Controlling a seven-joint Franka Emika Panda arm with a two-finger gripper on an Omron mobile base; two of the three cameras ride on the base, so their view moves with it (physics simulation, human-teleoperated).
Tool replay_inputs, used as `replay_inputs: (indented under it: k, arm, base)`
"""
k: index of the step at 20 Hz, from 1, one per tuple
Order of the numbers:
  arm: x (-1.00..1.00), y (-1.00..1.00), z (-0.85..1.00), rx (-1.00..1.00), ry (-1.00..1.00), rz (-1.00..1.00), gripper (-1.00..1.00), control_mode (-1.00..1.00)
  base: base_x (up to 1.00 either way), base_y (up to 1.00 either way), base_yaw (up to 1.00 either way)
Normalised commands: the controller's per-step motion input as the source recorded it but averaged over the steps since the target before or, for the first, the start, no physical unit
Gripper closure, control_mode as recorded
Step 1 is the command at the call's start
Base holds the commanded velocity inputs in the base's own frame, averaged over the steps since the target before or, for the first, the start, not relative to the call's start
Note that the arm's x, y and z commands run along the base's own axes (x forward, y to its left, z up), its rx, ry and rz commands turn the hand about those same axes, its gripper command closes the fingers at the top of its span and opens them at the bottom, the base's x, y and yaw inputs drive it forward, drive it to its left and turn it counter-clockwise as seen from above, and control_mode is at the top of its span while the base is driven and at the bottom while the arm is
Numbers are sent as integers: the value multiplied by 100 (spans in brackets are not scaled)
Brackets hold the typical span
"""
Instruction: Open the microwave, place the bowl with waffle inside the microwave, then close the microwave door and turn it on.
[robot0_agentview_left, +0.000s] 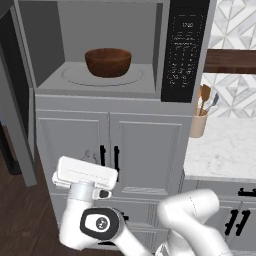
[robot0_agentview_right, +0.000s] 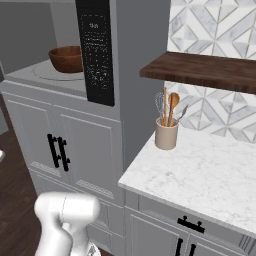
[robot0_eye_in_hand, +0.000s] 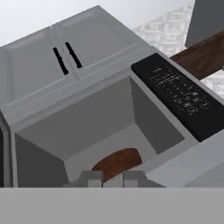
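Tool (robot0_eye_in_hand: 109, 178) at the bottom centre of the hand view: two grey finger tips set side by side with only a narrow gap, nothing held between them; whether they are fully pressed together cannot be told. Just above the tips, the brown rim of the bowl (robot0_eye_in_hand: 117, 162) shows low in the grey cavity of the microwave (robot0_eye_in_hand: 100, 118). In the left base view the bowl (robot0_agentview_left: 108, 62) rests on the turntable (robot0_agentview_left: 75, 77), centre of the cavity; the waffle cannot be made out. The door (robot0_agentview_left: 15, 100) stands swung out at the left edge of that frame. The keypad (robot0_agentview_left: 182, 50) occupies the upper right, dark and untouched. Judged progress: opening and placing are done; closing the door and starting the microwave remain.
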Motion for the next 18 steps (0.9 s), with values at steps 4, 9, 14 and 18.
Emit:
replay_inputs:
  k: [4,9,14,18]
  arm:
    - [0,56,0,-4,-17,-1,100,-100]
    - [-1,62,0,-8,-18,0,100,-100]
    - [0,72,0,-14,-8,-2,100,-100]
    - [0,67,0,-13,-2,-1,100,-100]
  base:
    - [0,0,0]
    - [0,0,0]
    - [0,0,0]
    - [0,0,0]
